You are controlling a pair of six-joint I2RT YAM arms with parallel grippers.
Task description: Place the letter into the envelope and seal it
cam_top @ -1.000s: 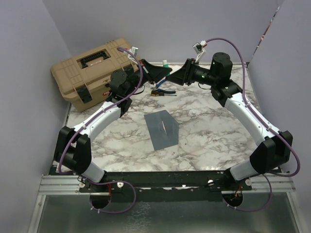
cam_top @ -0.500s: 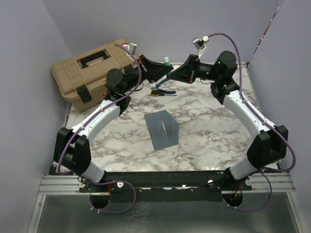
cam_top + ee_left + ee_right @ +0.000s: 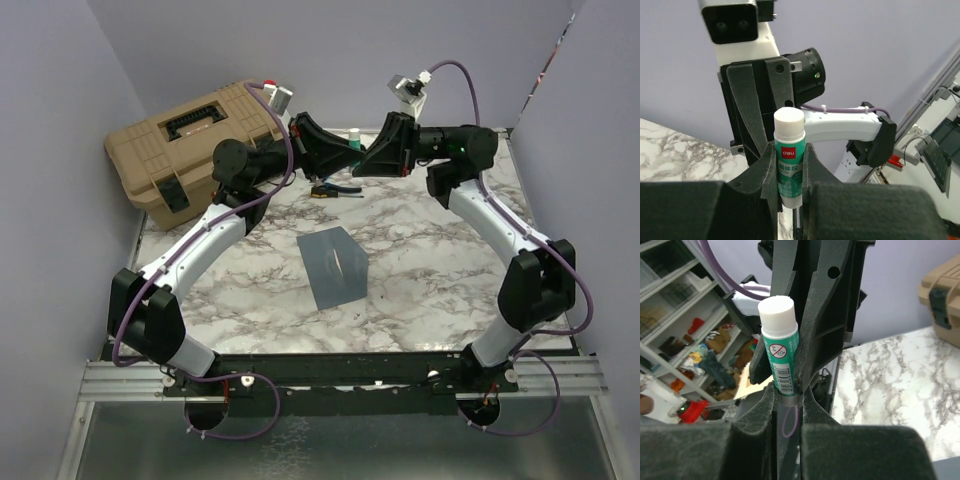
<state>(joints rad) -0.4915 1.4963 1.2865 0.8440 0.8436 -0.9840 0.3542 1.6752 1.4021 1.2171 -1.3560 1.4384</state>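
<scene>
Marble table [image 3: 420, 270] carries the envelope [image 3: 333, 265] flat at its middle, well apart from both arms. No letter shows, so it is probably inside. Above the far edge, the right gripper [image 3: 786, 390] has just clamped onto the glue stick [image 3: 789, 160] that the left gripper [image 3: 789, 167] pinches, likely to uncap it before sealing.

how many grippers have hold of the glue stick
2: the left gripper clamps the glue stick at its green body, the right gripper at its lower end, both midair.
</scene>
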